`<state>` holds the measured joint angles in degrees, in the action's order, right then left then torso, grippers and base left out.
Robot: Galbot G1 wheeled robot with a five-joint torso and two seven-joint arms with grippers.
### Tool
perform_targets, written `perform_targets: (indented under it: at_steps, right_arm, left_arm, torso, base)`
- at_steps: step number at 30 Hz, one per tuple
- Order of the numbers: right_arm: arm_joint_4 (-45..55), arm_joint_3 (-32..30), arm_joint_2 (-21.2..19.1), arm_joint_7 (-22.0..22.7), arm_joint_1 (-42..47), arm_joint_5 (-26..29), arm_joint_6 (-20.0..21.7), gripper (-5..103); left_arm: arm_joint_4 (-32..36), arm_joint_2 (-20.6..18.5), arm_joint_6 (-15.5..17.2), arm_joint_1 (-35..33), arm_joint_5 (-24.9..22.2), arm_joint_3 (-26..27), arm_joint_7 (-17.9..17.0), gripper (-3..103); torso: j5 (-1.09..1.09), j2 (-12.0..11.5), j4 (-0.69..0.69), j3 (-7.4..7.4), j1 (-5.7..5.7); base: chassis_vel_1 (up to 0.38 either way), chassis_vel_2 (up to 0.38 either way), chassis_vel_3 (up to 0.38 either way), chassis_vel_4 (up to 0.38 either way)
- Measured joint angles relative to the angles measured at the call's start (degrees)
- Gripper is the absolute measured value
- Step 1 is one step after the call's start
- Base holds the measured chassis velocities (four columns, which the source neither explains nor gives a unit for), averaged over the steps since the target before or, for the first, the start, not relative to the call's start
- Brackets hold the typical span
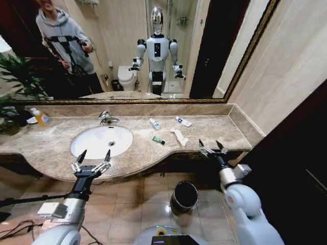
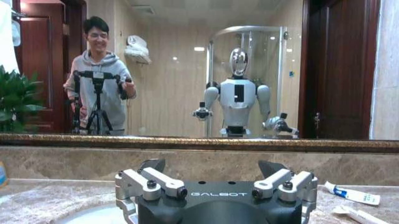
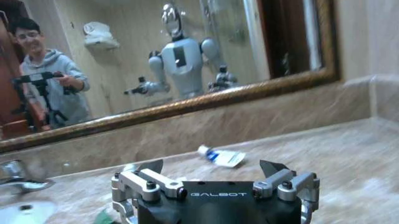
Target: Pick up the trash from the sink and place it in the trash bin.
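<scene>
Four pieces of trash (image 1: pixel 179 137) lie on the tabletop (image 1: pixel 214 133) beyond and inboard of your right tool (image 1: pixel 213 149), nearer than the left tool (image 1: pixel 91 162); both tools hang released.

Head camera looks down at the counter (image 1: pixel 214 133); wrist cameras face its mirror (image 2: pixel 187 70).

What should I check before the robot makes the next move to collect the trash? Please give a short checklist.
1. Left claw open, empty, at the counter's front edge by the sink: ok.
2. Right claw open, empty, at the counter's right front edge: ok.
3. Trash on the counter, not in the basin: green-and-black tube, paper strip, two white tubes: ok.
4. Trash bin upright on the floor, opening clear: ok.
5. Basin has no trash: ok.
</scene>
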<state>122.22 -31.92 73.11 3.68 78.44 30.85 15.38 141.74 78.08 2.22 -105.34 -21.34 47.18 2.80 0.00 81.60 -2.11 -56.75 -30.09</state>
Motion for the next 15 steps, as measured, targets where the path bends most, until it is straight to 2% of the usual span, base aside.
perform_targets:
  at_steps: [4, 10, 15]
  right_arm:
    - [-4.78, 3.79, 0.58, -0.49, -4.59, -1.29, -0.02, 100]
    - [-10.79, 8.43, 1.4, -0.58, -10.08, -6.28, 0.06, 100]
    - [-14.35, 10.58, 1.18, -0.25, -14.04, -6.44, 1.53, 100]
  left_arm:
    - [0.0, 0.0, 0.0, 0.0, 0.0, 0.0, 0.01, 100]
    - [0.0, 0.0, 0.0, 0.0, 0.0, 0.0, 0.0, 100]
    - [0.0, 0.0, 0.0, 0.0, 0.0, 0.0, 0.0, 100]
  torso:
    - [0.01, 0.0, 0.0, 0.0, 0.0]
    - [0.01, -0.01, 0.0, 0.0, 0.0]
    - [0.0, 0.0, 0.0, 0.0, 0.0]
  base:
    - [0.0, 0.0, 0.0, 0.0]
    - [0.0, 0.0, 0.0, 0.0]
    - [0.0, 0.0, 0.0, 0.0]
